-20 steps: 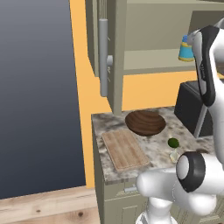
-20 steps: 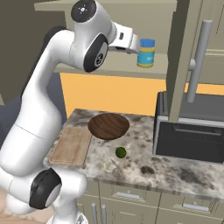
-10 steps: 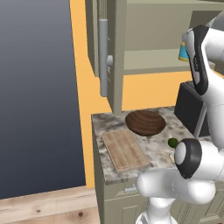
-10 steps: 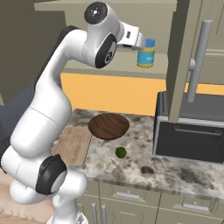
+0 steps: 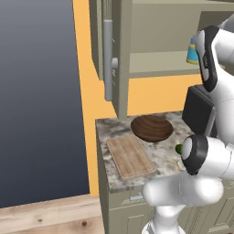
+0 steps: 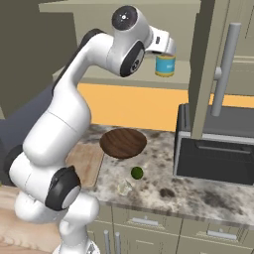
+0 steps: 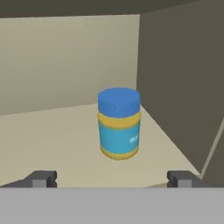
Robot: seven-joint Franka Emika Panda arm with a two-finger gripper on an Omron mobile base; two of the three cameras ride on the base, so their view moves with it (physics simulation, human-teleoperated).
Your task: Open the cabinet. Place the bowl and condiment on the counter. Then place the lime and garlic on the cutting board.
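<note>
Two dark fingertips of the gripper stand wide apart, empty, facing the condiment upright on the open cabinet shelf; bowl and lime rest on the counter below.

jar: upright on the shelf, straight ahead of the gripper and apart from it; blue lid, yellow bands, light blue body
gripper: jaws spread wide, nothing between them; the jar stands beyond the gap
fingertips: two small dark tips, one to each side of the jar, short of it
shelf: pale, flat, runs from the tips to the back wall
side wall: dark, just right of the jar
</note>
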